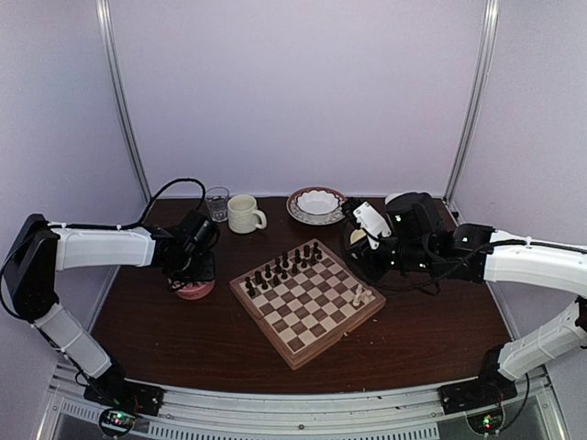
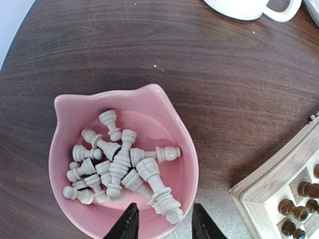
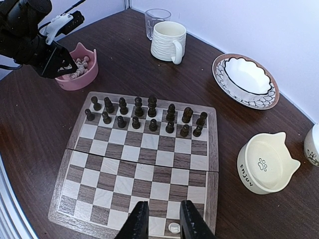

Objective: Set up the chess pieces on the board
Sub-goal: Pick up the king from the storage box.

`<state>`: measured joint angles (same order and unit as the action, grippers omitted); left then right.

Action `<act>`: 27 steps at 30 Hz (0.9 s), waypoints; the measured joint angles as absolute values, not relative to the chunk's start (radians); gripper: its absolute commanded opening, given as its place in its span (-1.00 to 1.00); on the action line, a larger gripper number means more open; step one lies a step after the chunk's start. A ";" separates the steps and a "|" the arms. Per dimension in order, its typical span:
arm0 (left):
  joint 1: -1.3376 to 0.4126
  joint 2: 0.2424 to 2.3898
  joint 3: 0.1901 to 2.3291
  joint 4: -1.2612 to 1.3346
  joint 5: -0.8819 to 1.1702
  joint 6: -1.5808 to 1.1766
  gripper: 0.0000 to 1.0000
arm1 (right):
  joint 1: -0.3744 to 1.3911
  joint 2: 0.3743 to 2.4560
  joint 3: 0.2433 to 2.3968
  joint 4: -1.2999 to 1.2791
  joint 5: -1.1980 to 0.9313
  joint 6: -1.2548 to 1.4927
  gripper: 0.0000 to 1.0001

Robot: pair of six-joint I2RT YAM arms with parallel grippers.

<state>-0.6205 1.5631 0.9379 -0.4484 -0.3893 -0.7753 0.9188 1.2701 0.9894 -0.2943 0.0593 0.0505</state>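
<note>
The board [image 1: 307, 302] lies in the middle of the table, with dark pieces [image 3: 144, 117] in two rows along its far-left edge. Two cream-white chess pieces [image 1: 360, 295] stand near its right corner. My right gripper [image 3: 165, 224] hangs open above that corner, and one cream piece [image 3: 174, 227] stands upright on the board well below the fingers, apart from both. Several more cream chess pieces [image 2: 119, 164] lie in a heap in a pink bowl [image 2: 65, 112]. My left gripper [image 2: 164, 225] is open over the bowl's near rim, its fingertips either side of a large cream piece [image 2: 162, 196].
A ribbed cream mug [image 3: 167, 42], a clear glass [image 3: 157, 20] and a patterned plate holding a white bowl [image 3: 246, 79] stand at the back. A cream cat-ear bowl [image 3: 264, 164] sits right of the board. The pink bowl also shows left of the board [image 1: 194, 290].
</note>
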 measured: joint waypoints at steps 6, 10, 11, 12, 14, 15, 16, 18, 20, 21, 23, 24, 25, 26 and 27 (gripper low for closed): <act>-0.604 1.579 0.937 -0.443 -0.374 -0.776 -0.22 | 0.919 1.272 0.989 -0.294 0.056 0.051 -0.50; -0.596 1.594 0.931 -0.428 -0.364 -0.783 -0.22 | 0.919 1.276 0.989 -0.295 0.052 0.051 -0.50; -0.596 1.596 0.928 -0.421 -0.361 -0.787 -0.23 | 0.919 1.277 0.989 -0.294 0.051 0.051 -0.50; -0.595 1.597 0.926 -0.417 -0.359 -0.789 -0.23 | 0.919 1.279 0.989 -0.295 0.049 0.051 -0.50; -0.595 1.604 0.925 -0.411 -0.356 -0.796 -0.23 | 0.919 1.281 0.989 -0.295 0.049 0.051 -0.50; -0.595 1.608 0.925 -0.408 -0.353 -0.797 -0.22 | 0.919 1.282 0.989 -0.295 0.049 0.051 -0.50; -0.594 1.613 0.925 -0.405 -0.352 -0.799 -0.22 | 0.919 1.282 0.989 -0.295 0.048 0.051 -0.50; -0.592 1.625 0.926 -0.395 -0.354 -0.804 -0.24 | 0.919 1.282 0.989 -0.295 0.048 0.051 -0.50; -0.588 1.633 0.926 -0.393 -0.355 -0.810 -0.28 | 0.919 1.282 0.989 -0.295 0.047 0.051 -0.50; -0.585 1.637 0.926 -0.394 -0.355 -0.814 -0.30 | 0.919 1.282 0.989 -0.295 0.047 0.051 -0.50; -0.583 1.644 0.926 -0.394 -0.355 -0.822 -0.39 | 0.919 1.282 0.989 -0.295 0.047 0.051 -0.50; -0.583 1.645 0.926 -0.394 -0.354 -0.825 -0.43 | 0.919 1.282 0.989 -0.295 0.046 0.051 -0.50; -0.583 1.645 0.926 -0.394 -0.353 -0.829 -0.45 | 0.919 1.282 0.989 -0.295 0.046 0.051 -0.50; -0.583 1.645 0.926 -0.393 -0.351 -0.832 -0.47 | 0.919 1.282 0.989 -0.295 0.045 0.051 -0.50; -0.583 1.645 0.925 -0.393 -0.350 -0.834 -0.48 | 0.919 1.282 0.989 -0.295 0.045 0.051 -0.50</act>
